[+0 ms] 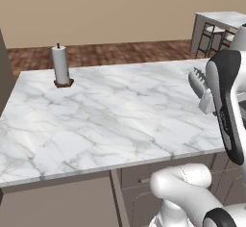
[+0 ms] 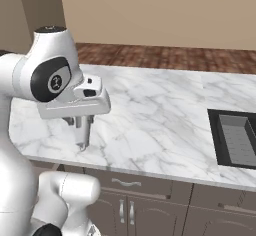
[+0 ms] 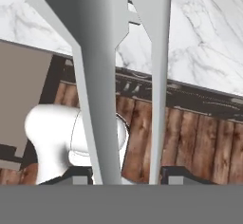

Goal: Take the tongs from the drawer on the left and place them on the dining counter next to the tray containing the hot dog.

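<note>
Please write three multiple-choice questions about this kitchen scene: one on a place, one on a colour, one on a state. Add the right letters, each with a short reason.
1. Where does the paper roll stand?
A on a stool; B on the marble counter, far left; C on the floor.
2. What colour is the sink?
A blue; B white; C dark.
3. What is the pincer doing?
A gripping the tongs; B open, empty; C holding the roll.
Answers: B, it stands upright there; C, a dark basin in the marble; A, both tong arms rise from between its tips.
</note>
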